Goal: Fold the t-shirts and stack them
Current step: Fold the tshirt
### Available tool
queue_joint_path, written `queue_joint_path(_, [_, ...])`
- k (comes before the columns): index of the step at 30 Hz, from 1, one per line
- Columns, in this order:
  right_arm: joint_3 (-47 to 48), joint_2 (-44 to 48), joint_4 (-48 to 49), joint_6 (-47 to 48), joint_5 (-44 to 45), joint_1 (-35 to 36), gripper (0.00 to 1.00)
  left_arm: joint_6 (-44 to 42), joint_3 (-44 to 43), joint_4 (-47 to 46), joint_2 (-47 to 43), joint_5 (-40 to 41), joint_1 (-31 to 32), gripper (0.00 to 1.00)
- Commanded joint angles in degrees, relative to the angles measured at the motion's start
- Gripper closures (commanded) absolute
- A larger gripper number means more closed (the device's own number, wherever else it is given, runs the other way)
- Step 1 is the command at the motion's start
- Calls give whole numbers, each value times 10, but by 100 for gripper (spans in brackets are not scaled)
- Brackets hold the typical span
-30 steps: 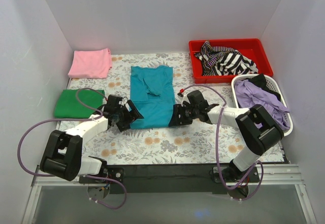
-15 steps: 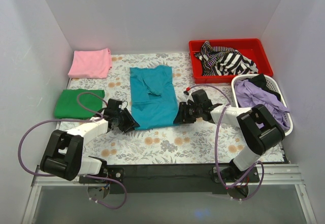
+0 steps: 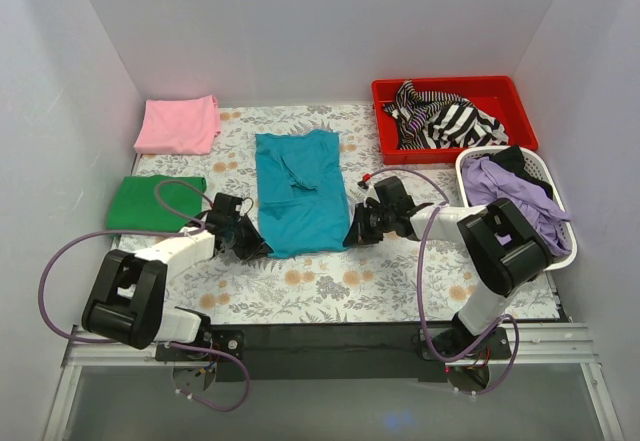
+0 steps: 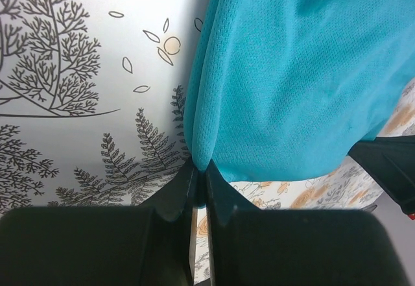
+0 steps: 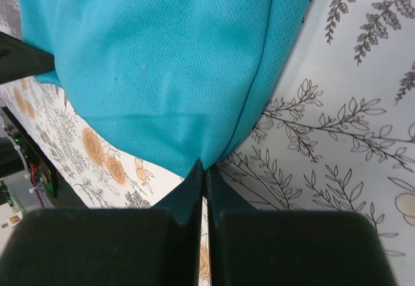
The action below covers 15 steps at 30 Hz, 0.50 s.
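Where it lies lengthwise at the middle of the table, the teal mesh-knit short-sleeved t-shirt [image 3: 298,193] is spread flat, with its near hem toward the arms. The left gripper [image 4: 200,169] has its two black fingers pinched together on the shirt's near left corner. The right gripper [image 5: 203,168] is closed just as tightly on the near right corner.

To the left, a folded green cloth shirt [image 3: 155,203] rests at the table's edge. A folded light pink cloth shirt [image 3: 180,124] lies beyond it in the far left corner. Both sit apart from the teal one.

At the far right, a red plastic bin [image 3: 385,126] holds a black-and-white striped garment [image 3: 445,121]. Just nearer stands a white slotted basket [image 3: 468,166] with a lilac cloth [image 3: 505,186] heaped in it. Under everything is a white floral-print table cover [image 3: 350,281].
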<state>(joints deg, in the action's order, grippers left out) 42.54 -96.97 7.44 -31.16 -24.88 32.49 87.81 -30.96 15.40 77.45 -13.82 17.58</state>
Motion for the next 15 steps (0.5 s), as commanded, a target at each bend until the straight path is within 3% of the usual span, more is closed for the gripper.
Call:
queue_joint_path(1, [-6,32,-49,39,3,4,99,-33,-9,52,8,28,1,100])
queue_joint_path(5, [-25,99,-96,56,7,5,99,-41,-22,122,-37,19,2,100])
queue_joint_path(9, [-35,144,-150,74,5,11,99,-18,-9,140,-106,-54,6,100])
queue_joint_path(15, [-58,206,-205,73,8,34,99,-17,-30,215,-154,-70,15,100])
